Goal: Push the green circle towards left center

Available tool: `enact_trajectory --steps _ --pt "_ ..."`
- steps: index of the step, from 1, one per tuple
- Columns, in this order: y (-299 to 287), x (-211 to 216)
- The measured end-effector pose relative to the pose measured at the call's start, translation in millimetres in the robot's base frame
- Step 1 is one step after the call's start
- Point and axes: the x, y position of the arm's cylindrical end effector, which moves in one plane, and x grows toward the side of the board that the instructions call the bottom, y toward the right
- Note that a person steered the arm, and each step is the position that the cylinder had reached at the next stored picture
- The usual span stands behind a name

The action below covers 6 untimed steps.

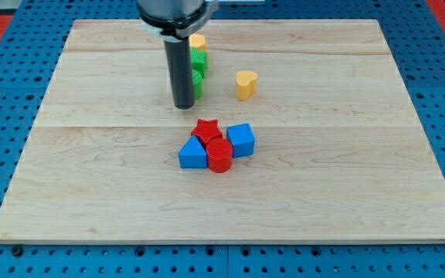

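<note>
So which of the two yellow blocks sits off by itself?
The yellow heart-shaped block, alone right of my tip; the other yellow block tops the green stack.

Green circle point(198, 83): low round block, lying flat on the surface point(91, 177), upper centre. Left part hidden behind the rod; touches another green block above.

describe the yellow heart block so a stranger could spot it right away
On the wooden board, look in the upper middle, to the view's right of my tip. The yellow heart stands alone there, unlike the yellow block stacked against green blocks behind the rod.
</note>
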Motion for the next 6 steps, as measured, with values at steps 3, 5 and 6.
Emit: enact_trajectory --steps 3,5,6 --pt "84.5 -40.0" --pt "-26.6 -40.5" --pt "-39.3 -59.6"
